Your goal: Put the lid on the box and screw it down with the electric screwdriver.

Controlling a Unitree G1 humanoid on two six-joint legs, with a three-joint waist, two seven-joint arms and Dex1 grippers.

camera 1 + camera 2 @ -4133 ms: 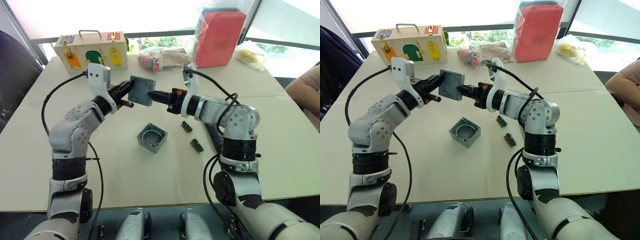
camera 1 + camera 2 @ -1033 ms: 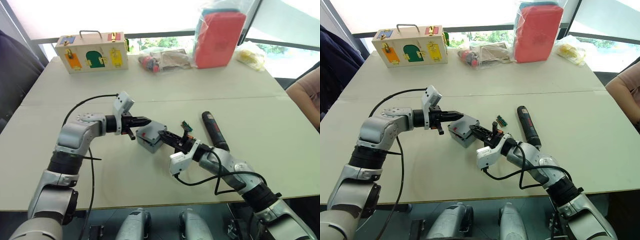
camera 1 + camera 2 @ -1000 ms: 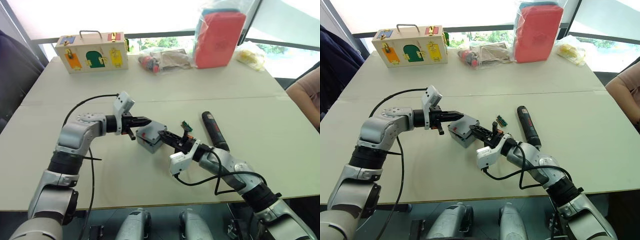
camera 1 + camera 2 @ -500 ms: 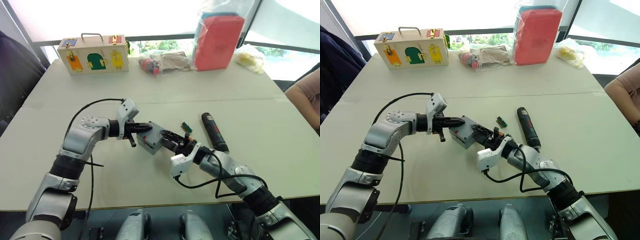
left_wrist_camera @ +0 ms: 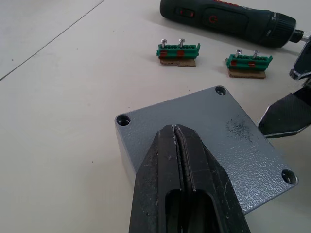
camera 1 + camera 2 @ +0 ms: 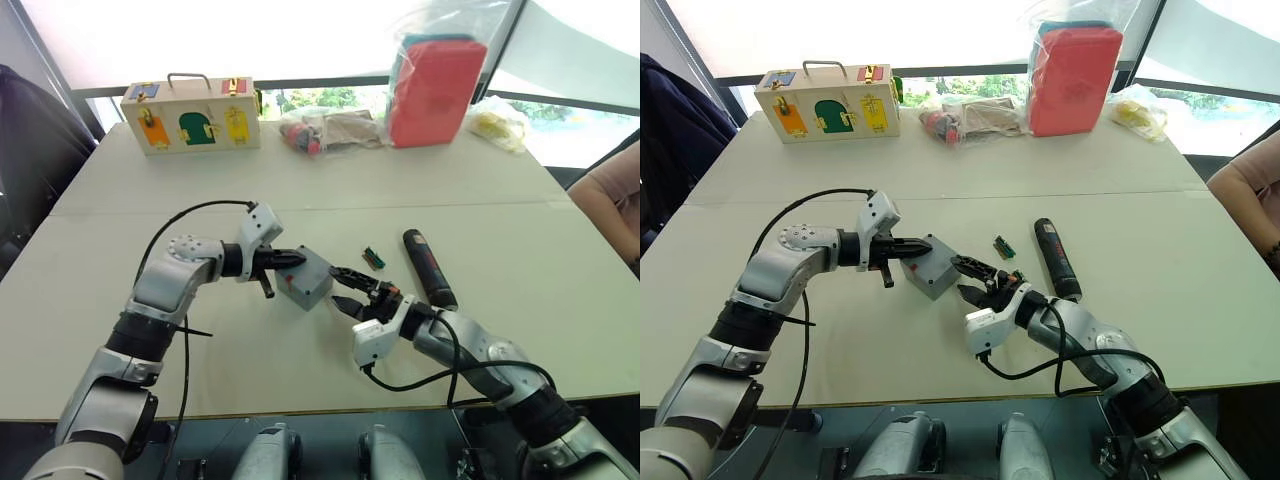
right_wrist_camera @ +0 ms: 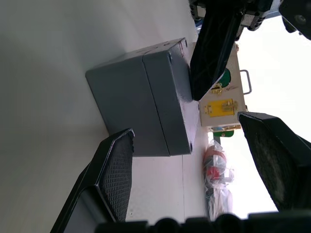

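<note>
Lid [image 5: 209, 141] sits on top of the box [image 6: 305, 290], closed up, at centre of the head views on the table [image 6: 200, 340]. Seam between lid and box shows in the right wrist view; corner screw holes look empty in the left wrist view.

Left gripper [image 6: 296, 258] comes in from the left of the frame, fingers pressed together with no gap, tips resting on the lid's top face, gripping nothing.

Right gripper [image 6: 345, 286] comes in from lower right, just right of the box, jaws spread wide and empty. One finger [image 7: 114, 174] is low beside the box wall, apart from it; the other is above. Not touching the box as far as I can tell.

Electric screwdriver [image 6: 429, 266] lies flat on the table right of centre, well right of the box, untouched. One small green strip [image 6: 374, 257] lies between box and screwdriver in the head view; the left wrist view shows two green strips [image 5: 177, 51] side by side near the screwdriver.

Along the top of the frame: wooden box with coloured doors [image 6: 192, 113] upper left, clear bag of items [image 6: 325, 127] top centre, red bag [image 6: 435, 85] upper right, yellow bag [image 6: 497, 122] far right. A person's arm [image 6: 605, 195] shows at the right edge.
</note>
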